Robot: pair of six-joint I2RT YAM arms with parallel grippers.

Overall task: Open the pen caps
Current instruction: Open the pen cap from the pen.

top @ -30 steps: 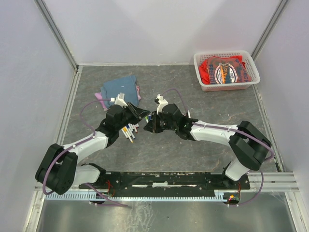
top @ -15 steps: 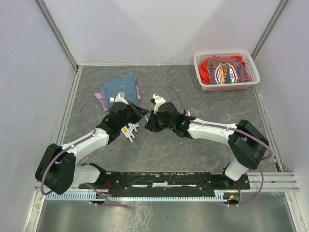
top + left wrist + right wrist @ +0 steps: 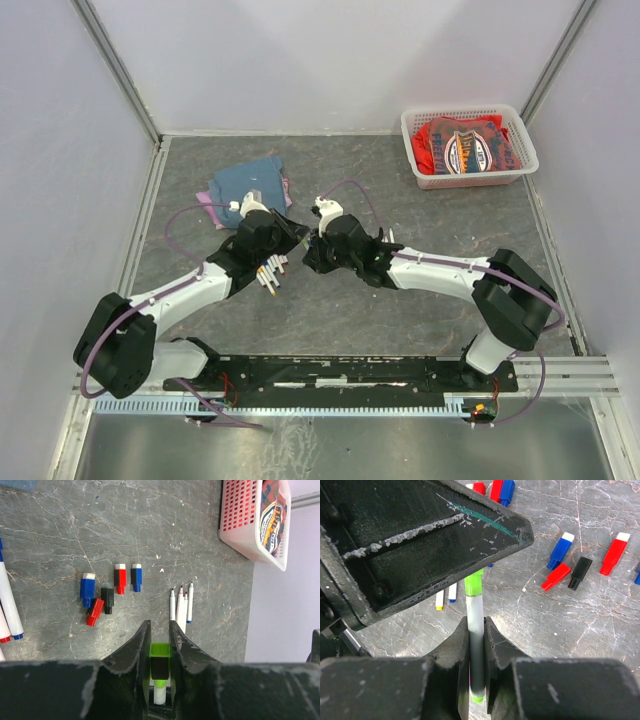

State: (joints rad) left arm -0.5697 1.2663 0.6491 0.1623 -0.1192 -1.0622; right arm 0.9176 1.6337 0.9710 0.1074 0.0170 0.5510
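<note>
While L gripper (image 3: 159,632) pinches the green cap (image 3: 160,651) in narrowly parted jaws, R gripper (image 3: 476,622) clamps the pen (image 3: 474,612) by its white barrel, jaws nearly shut. The two meet tip to tip just beside the cloth (image 3: 250,180), on its near side. Cap sits at pen's end, its far part under L gripper in R wrist view.

Vs 1 s ago: both grippers have edged a bit closer to cloth, still locked together; grips look unchanged.

Loose caps (image 3: 107,600) (2 blue, 2 red, 1 black) lie on table (image 3: 200,530) away from cloth. A few bare pens (image 3: 180,605) lie beyond them, farther from cloth, & basket (image 3: 240,530) farther still.

Cap is still on barrel, as the join shows just below L gripper in R wrist view. From above, pen & cap are partly hidden btwn the grippers. L wrist view cuts off basket at top edge, plus more pens at the cloth-side edge.
</note>
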